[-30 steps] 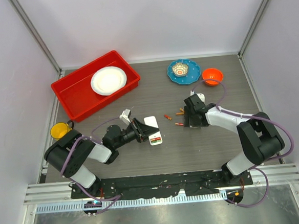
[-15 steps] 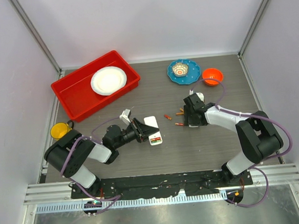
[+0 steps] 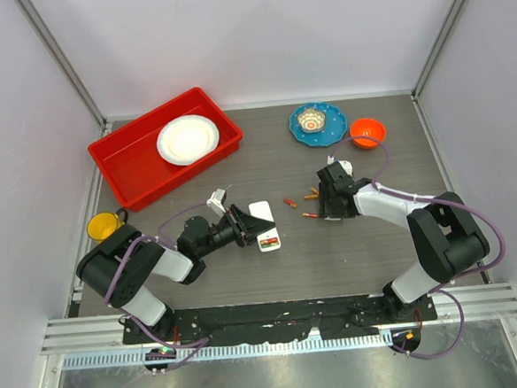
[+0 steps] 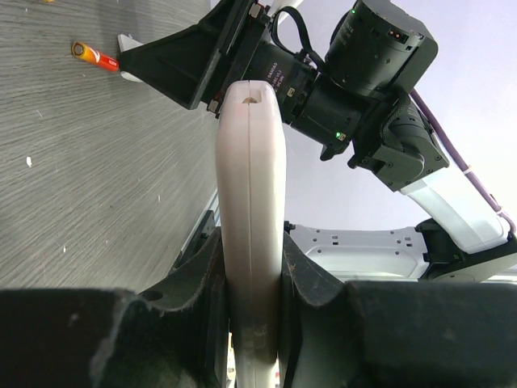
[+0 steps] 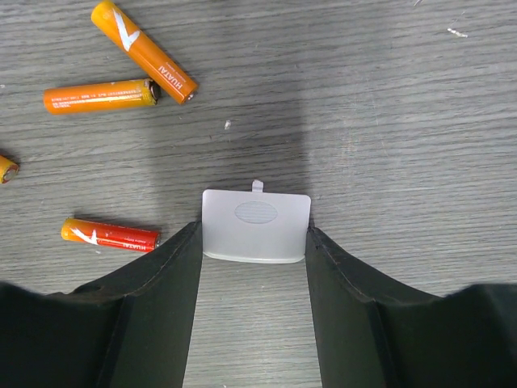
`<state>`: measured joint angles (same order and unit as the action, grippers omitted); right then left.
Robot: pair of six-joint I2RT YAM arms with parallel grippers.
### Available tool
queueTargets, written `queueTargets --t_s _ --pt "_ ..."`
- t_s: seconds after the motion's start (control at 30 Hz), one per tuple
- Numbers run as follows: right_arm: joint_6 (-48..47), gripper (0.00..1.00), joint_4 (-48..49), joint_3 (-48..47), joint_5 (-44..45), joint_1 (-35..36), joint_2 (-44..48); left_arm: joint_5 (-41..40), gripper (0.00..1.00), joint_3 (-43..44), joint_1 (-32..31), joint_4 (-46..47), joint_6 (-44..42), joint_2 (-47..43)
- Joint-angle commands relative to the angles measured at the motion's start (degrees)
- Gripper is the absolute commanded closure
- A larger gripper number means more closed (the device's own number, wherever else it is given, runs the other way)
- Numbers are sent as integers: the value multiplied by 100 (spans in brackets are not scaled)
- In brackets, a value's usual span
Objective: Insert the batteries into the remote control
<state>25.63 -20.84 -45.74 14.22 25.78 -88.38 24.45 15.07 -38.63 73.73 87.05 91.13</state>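
My left gripper (image 3: 241,224) (image 4: 250,267) is shut on the remote control (image 3: 263,222) (image 4: 250,202), a white handset held edge-on well above the table. Several orange and red batteries (image 3: 309,215) (image 5: 144,50) lie loose on the table between the arms; one battery (image 4: 95,56) shows far off in the left wrist view. My right gripper (image 3: 326,211) (image 5: 255,234) is down on the table, its two fingers pressing against both side edges of a small white battery cover (image 5: 256,226) that lies flat. A red-orange battery (image 5: 111,235) lies just left of the left finger.
A red tray (image 3: 123,159) holding a white plate (image 3: 187,139) stands at the back left. A blue plate (image 3: 300,129) with a small bowl and an orange bowl (image 3: 367,131) stand at the back right. A yellow cup (image 3: 104,225) sits by the left arm.
The right gripper's jaws have narrowed onto the white battery cover and the arm has shifted slightly. The left arm and the remote control have not moved.
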Motion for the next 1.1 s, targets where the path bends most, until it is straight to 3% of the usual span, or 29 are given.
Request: queueTargets --t_s 0.0,0.07,0.1,0.17,0.2,0.37,0.53,0.7,0.87,1.07 --pt "39 55 -351 241 11 24 -118 -45 100 110 -22 1486 -3 -104" --pt "65 67 -342 249 -7 24 -118 -89 100 110 -22 1486 -12 -104" --pt "100 82 -342 267 2 24 -14 -115 100 119 -22 1486 -21 -104" --pt "188 98 -359 267 -15 32 232 -159 100 136 -22 1486 -30 -104" --pt "258 99 -394 215 -7 41 538 -168 100 171 -22 1486 -30 -96" --pt "215 99 -1253 -435 -6 374 1638 -195 100 295 -22 1486 -12 -52" --pt "-189 99 -2098 -1577 -165 1595 2140 -379 100 418 -39 1486 -65 1" --pt "-462 99 -3416 -2876 -972 2264 1702 -950 100 444 -214 1486 -284 -25" --pt "-866 99 -4542 -3932 -1481 2361 1131 -1643 100 365 -355 1486 -250 71" --pt "-954 99 -4849 -4110 -1809 2704 665 -2084 100 181 -417 1486 -284 98"
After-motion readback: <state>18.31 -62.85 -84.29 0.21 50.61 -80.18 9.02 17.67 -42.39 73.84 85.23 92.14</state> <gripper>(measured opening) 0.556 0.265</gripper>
